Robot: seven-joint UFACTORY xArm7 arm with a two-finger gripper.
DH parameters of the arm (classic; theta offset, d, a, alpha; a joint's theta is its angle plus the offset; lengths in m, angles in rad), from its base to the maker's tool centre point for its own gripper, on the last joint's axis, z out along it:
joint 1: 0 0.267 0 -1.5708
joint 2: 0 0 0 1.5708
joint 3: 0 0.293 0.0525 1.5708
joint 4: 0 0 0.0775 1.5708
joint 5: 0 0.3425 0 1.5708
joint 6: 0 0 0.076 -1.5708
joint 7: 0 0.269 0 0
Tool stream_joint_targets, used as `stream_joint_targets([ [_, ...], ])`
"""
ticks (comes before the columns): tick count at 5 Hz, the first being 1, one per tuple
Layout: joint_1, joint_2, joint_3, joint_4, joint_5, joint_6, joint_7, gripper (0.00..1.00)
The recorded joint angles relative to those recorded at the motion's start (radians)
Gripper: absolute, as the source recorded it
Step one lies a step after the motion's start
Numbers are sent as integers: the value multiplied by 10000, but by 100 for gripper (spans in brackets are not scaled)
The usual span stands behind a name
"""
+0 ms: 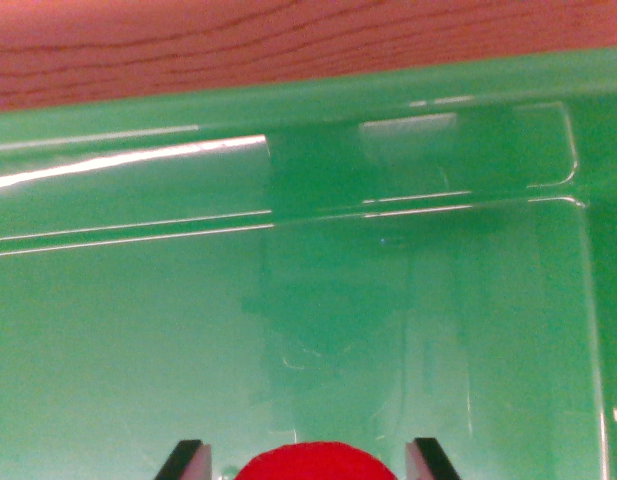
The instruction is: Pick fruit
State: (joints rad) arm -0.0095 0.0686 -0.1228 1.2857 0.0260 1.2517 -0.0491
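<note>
A round red fruit shows at the bottom edge of the wrist view, only its top visible. It lies over the floor of a green plastic bin. My gripper straddles it, with one black fingertip toward the wrist view's left and the other toward its right. A narrow strip of green shows between each finger and the fruit, but the jaws are closed on it lower down, out of frame. The lower part of the fruit and the finger bases are cut off by the frame.
The bin's far wall runs across the upper part of the view, with a moulded step and glare streaks. Beyond it lies a reddish wooden tabletop. The bin's side wall rises at the wrist view's right.
</note>
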Motion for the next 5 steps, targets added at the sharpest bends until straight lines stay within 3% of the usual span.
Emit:
stream_joint_targets([
  [1,0,0,0,0,0,0,0,100],
  [2,9,-158,-8,276,-34,433,28,100],
  [3,9,-158,-8,276,-34,433,28,100],
  [4,17,-303,-16,529,-65,829,53,100],
  [5,17,-303,-16,529,-65,829,53,100],
])
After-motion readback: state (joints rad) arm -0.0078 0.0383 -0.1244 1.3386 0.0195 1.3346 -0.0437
